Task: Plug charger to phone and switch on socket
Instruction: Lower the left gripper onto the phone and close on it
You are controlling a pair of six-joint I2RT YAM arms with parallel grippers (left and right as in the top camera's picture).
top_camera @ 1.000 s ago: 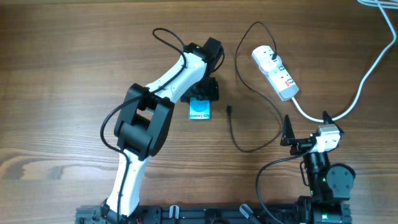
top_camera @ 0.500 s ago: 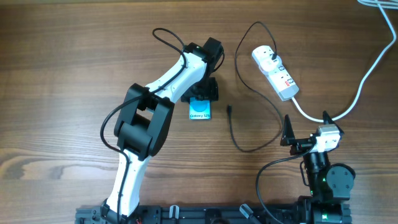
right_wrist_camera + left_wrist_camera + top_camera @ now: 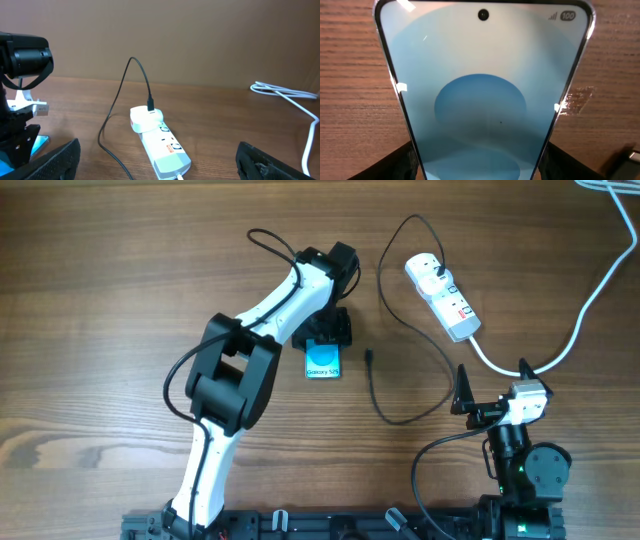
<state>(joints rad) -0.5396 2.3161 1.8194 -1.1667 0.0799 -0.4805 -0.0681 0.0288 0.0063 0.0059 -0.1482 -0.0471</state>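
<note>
The phone (image 3: 323, 363), cyan screen up, lies on the table left of centre and fills the left wrist view (image 3: 480, 100). My left gripper (image 3: 326, 332) is shut on its far end, one black finger against each long edge (image 3: 395, 162). The charger's connector tip (image 3: 369, 358) lies loose just right of the phone. Its black cable (image 3: 120, 90) loops back to a black plug in the white socket (image 3: 444, 298), which is also in the right wrist view (image 3: 162, 145). My right gripper (image 3: 468, 393) is wide open and empty, near the table's front right, facing the socket.
The socket's thick white cord (image 3: 590, 305) runs from its near end past my right gripper and off the far right corner. The left arm (image 3: 240, 355) stretches across the left middle of the wooden table (image 3: 100, 330).
The phone has shifted slightly toward the front and turned a little in the left gripper. The right arm, cable and socket have not moved.
</note>
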